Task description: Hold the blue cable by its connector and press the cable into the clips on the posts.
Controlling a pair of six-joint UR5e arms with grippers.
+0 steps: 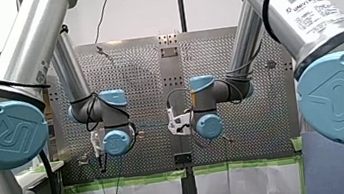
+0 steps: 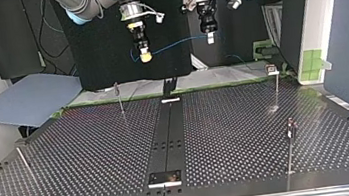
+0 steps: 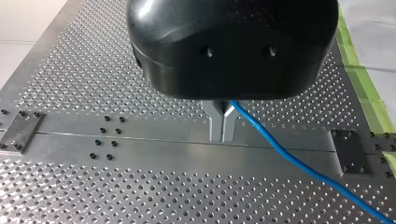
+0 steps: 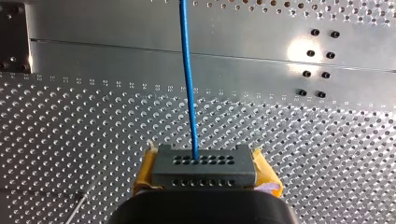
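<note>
1. Robotics laboratory: my left arm (image 1: 8, 128) and my right arm (image 1: 341, 95), both industrial robots, stand side by side.
2. A perforated metal table (image 2: 93, 153) carries thin posts (image 2: 120, 99).
3. Green tape (image 1: 135, 180) marks edges; a black backdrop (image 2: 102, 56) hangs behind the arms.

Blue cable (image 4: 187, 84) runs straight from a hole in its grey connector (image 4: 204, 168).

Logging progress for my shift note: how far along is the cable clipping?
Done: my right claw grips the connector; my left claw pinches the blue cable. In hand: cable held above the table. Left: all the pressing; only the back right post carries cable.
</note>
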